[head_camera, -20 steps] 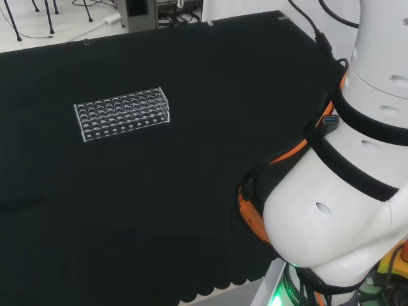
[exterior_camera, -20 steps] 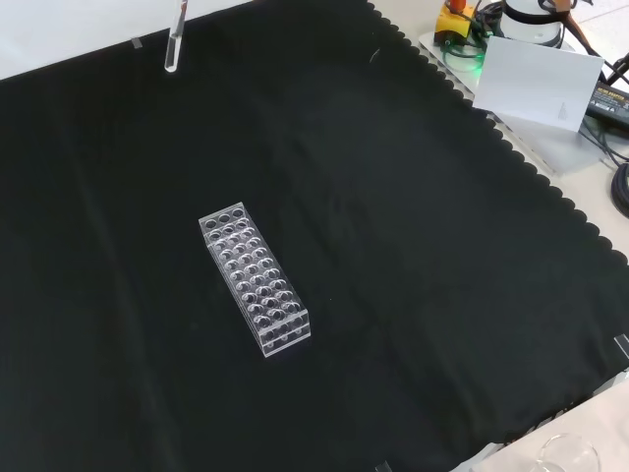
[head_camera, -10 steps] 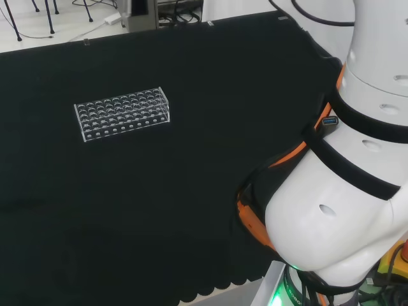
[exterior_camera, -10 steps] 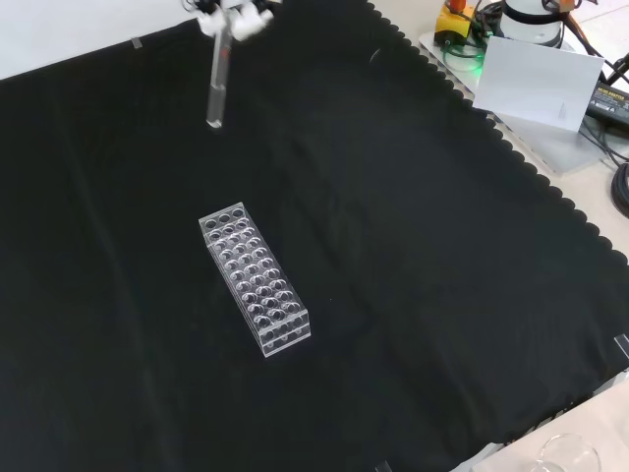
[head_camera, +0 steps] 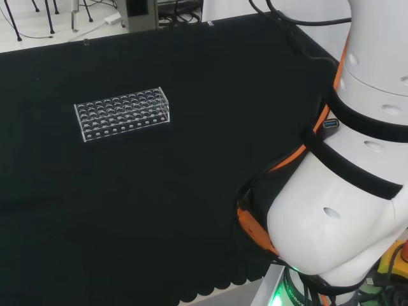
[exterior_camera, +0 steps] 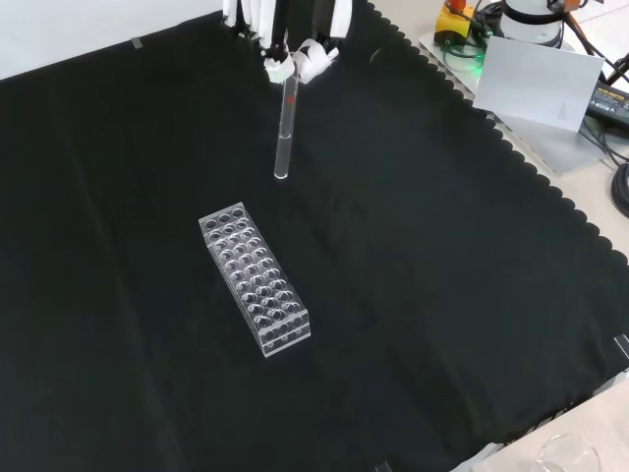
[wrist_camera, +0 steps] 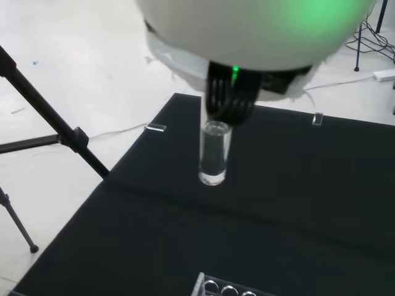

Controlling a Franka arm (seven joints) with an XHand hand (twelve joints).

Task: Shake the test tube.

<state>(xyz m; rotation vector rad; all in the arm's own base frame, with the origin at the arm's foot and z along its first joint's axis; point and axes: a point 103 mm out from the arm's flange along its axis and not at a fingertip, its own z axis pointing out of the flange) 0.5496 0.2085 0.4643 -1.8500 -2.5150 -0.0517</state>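
The test tube (exterior_camera: 284,133) is a thin tube of clear glass with a round closed bottom. In the front view it hangs almost upright in the air, its top at 12 o'clock and its bottom at 6 o'clock. Its top end is pinched, and a small red mark sits near that end. In the wrist view the test tube (wrist_camera: 214,153) appears short, seen from its top end above the black cloth. I cannot tell if it holds liquid.

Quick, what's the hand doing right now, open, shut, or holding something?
Hand: shut on the test tube, pinching its top end so it hangs upright above the cloth.
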